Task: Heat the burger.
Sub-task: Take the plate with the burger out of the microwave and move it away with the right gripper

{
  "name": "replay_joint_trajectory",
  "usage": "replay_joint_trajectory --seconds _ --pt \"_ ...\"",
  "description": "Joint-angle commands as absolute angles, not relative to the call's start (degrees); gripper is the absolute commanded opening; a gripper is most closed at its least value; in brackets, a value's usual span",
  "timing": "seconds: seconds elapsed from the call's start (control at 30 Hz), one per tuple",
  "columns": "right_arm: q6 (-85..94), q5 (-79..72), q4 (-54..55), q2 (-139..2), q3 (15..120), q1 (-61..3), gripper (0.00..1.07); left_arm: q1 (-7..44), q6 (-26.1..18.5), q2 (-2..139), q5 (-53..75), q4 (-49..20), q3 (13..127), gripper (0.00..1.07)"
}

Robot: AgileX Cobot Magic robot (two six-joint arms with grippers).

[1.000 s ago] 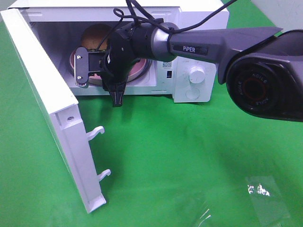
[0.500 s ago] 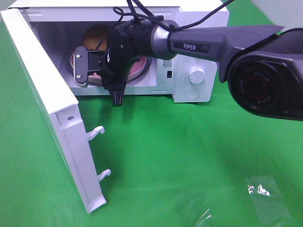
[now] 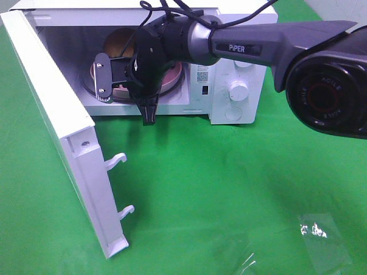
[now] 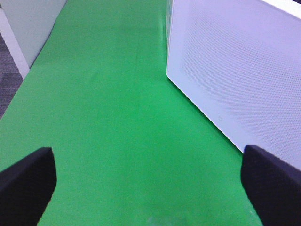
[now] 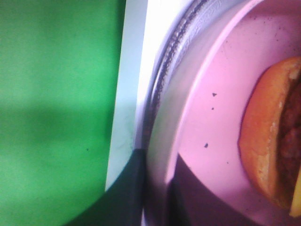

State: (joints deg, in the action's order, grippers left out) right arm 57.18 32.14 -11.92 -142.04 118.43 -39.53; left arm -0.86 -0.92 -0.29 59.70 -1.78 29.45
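Burger sits on plate [image 5: 221, 108] inside microwave [image 3: 229, 63]. Right gripper [image 3: 103, 85] at its mouth, jaws nearly closed, apparently pinching plate rim. Left gripper [image 4: 141, 186] wide, empty. Next, lift plate and burger out of microwave.

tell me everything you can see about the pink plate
The pink plate is round, smooth and glossy, with a few tiny dark specks on its surface. It lies flat on the turntable inside the open microwave, carrying the burger, whose golden-brown bun sits off its rim. In the high view only slivers of the plate show, because the right arm's tool and wrist hang in front of it. The tool grips the plate by its rim.
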Motion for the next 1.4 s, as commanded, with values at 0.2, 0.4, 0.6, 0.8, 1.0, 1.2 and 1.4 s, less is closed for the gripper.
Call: replay_joint_trajectory --seconds 0.2,0.4,0.6,0.8,1.0,1.2,1.4 --pt "58.61 34.89 -12.83 -140.2 118.03 -40.62 0.0 -1.03 -0.8 -1.32 59.24 -1.78 29.22 1.0" --pt "59.82 35.29 -14.38 -137.74 115.68 -41.54 0.0 -1.03 -0.8 -1.32 59.24 -1.78 29.22 1.0" --pt "59.82 30.08 -16.16 -134.42 108.86 -41.88 0.0 -1.03 -0.8 -1.32 59.24 -1.78 29.22 1.0" --pt "59.59 21.94 -16.62 -131.04 101.36 -41.88 0.0 -1.03 -0.8 -1.32 59.24 -1.78 29.22 1.0" --pt "58.56 17.48 -20.23 -127.88 93.28 -41.88 0.0 -1.03 -0.8 -1.32 59.24 -1.78 29.22 1.0" --pt "53.74 12.09 -24.29 -124.68 87.2 -41.83 0.0 -1.03 -0.8 -1.32 59.24 -1.78 29.22 1.0" --pt "53.63 9.74 -26.3 -122.04 83.37 -41.83 0.0 -1.03 -0.8 -1.32 59.24 -1.78 29.22 1.0"
